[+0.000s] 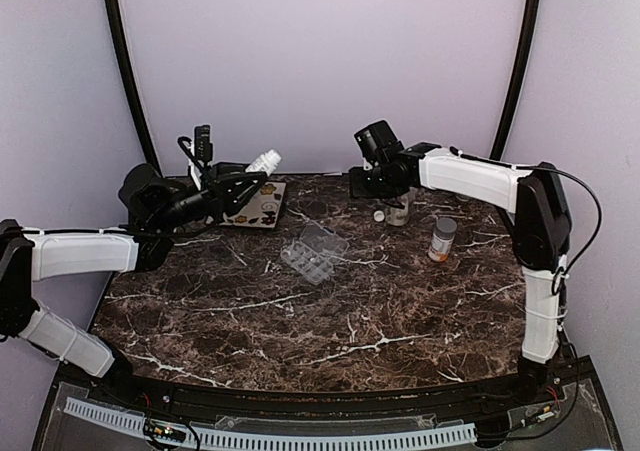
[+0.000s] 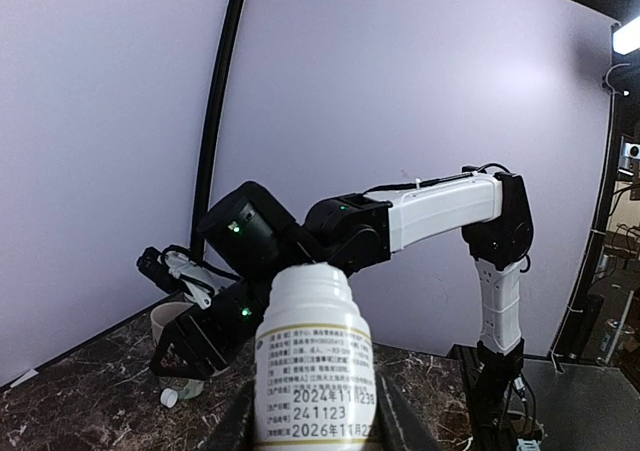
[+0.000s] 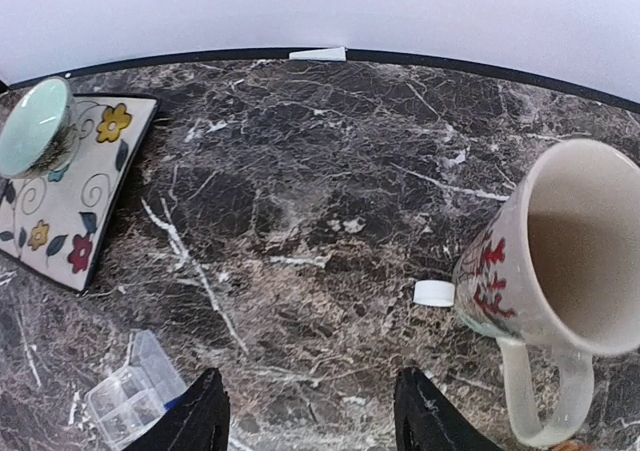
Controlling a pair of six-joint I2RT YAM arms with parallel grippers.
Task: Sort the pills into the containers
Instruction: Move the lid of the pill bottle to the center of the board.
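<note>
Pill organizer (image 1: 314, 251) lay diagonal; left gripper (image 2: 318, 426), pinching the white bottle (image 2: 315, 351), hung beyond-left of it; right gripper (image 3: 310, 411), spread empty, beyond-right.

- The white bottle (image 2: 315, 361) runs off the bottom of my left wrist view and hides all but slivers of my left fingers (image 2: 238, 426).
- The mug (image 3: 560, 271) is cropped at the right edge.
- Left of the mug, the pill box (image 3: 130, 401) is cut off at the bottom edge, partly behind one of my right fingers (image 3: 200, 416).
- From above, what its cells hold is too small to tell.
- Farther left of the mug, the plate (image 3: 70, 186) and the green cup (image 3: 35, 126) on it are cut by the left edge.
</note>
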